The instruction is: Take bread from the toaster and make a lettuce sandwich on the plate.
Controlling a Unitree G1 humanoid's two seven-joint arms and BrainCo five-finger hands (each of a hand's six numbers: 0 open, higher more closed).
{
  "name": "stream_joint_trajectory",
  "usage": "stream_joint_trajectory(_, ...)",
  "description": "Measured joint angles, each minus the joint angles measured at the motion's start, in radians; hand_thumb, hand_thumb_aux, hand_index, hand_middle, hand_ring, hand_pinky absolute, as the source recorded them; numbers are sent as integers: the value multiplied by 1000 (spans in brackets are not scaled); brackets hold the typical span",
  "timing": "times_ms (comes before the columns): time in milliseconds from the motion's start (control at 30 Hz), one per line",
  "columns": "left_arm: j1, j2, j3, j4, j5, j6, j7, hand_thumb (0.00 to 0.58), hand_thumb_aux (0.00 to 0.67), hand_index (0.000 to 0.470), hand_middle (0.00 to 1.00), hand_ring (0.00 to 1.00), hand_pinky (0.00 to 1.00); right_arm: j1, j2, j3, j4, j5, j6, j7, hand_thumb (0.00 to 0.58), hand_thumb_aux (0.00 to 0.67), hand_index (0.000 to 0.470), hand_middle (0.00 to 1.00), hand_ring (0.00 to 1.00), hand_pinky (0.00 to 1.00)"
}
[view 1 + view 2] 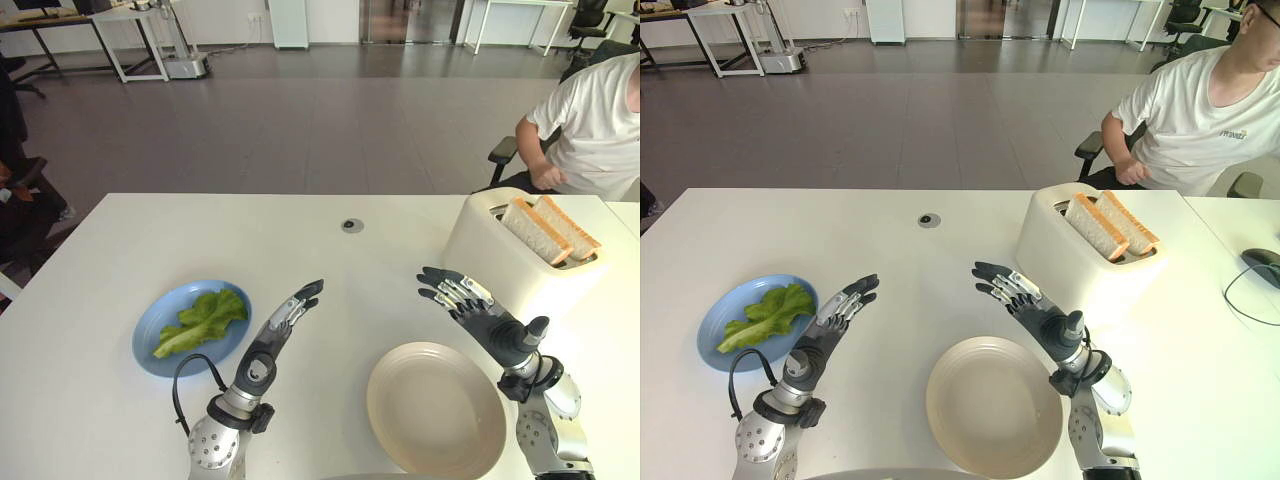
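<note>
Green lettuce leaf on round blue plate, left of left robot hand, which is open and empty. Round beige plate between both robot hands. Fingers of right robot hand spread, holding nothing; two toasted bread slices standing in white toaster beyond-right of it; best pinch nearer slice's top, lift straight up

no legible text, no readable labels

Left hand raised, fingers extended, right hand likewise, empty
</note>
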Motion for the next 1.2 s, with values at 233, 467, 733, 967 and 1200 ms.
stream_joint_trajectory(233, 2, 0, -10, -3, -18, 10, -10, 0, 0, 0, 0, 0, 0, 4, -2, -11, -15, 26, 30, 15, 0, 0, 0, 0, 0, 0)
stream_joint_trajectory(467, 3, 1, -12, -6, -19, 16, -16, 0, 0, 0, 0, 0, 0, 4, -1, -17, -8, 1, 26, -2, 0, 0, 0, 0, 0, 0)
stream_joint_trajectory(733, 2, -6, -19, -7, 3, 19, -12, 0, 0, 0, 0, 0, 0, -135, -214, -324, -246, 78, 145, -234, 0, 0, 0, 0, 0, 0)
stream_joint_trajectory(967, 3, -15, -21, -12, 22, 20, 2, 0, 0, 0, 0, 0, 0, -238, -509, -462, 67, -492, 130, -502, 0, 0, 0, 0, 0, 0)
stream_joint_trajectory(1200, 5, -16, -20, -18, 22, 20, 3, 0, 0, 0, 0, 0, 0, -218, -583, -365, 270, -811, 93, -647, 472, 381, 267, 0, 0, 0)
